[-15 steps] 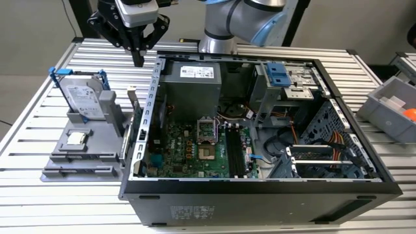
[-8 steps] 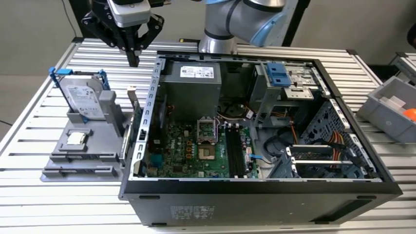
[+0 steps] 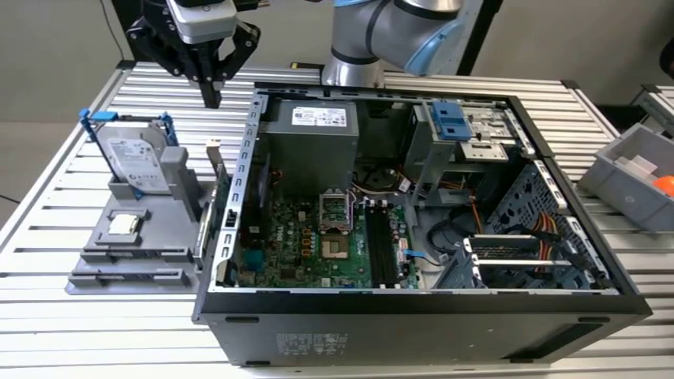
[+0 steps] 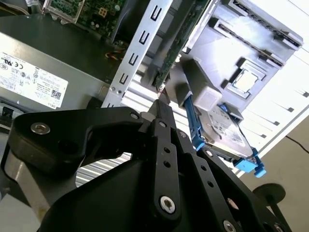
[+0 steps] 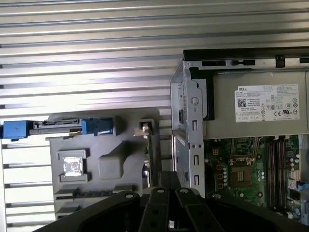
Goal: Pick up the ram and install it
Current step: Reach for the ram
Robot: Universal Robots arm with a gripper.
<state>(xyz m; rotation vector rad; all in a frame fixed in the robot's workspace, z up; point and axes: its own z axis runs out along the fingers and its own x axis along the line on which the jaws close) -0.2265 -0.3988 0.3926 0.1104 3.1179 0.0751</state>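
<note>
Holding gripper [image 3: 214,99] upper left in the exterior view, fingers pinched together, empty | pointing down at expansion card just below in frame, standing edgewise in gray holder [image 3: 95,272] beside PC case [image 3: 421,320] | keeping long axis up-down the frame

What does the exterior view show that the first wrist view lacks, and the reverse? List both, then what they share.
Exterior view's own: the arm, a grey bin at that view's right, the case's blue-latched drive cage.
First wrist view's own: no new objects, just a top-down look at the expansion card's upper edge.
Shared: the expansion card standing in the grey fixture beside the open case, the hard drive, the square chip, the motherboard, and the gripper above the fixture, jaws shut, empty.
</note>
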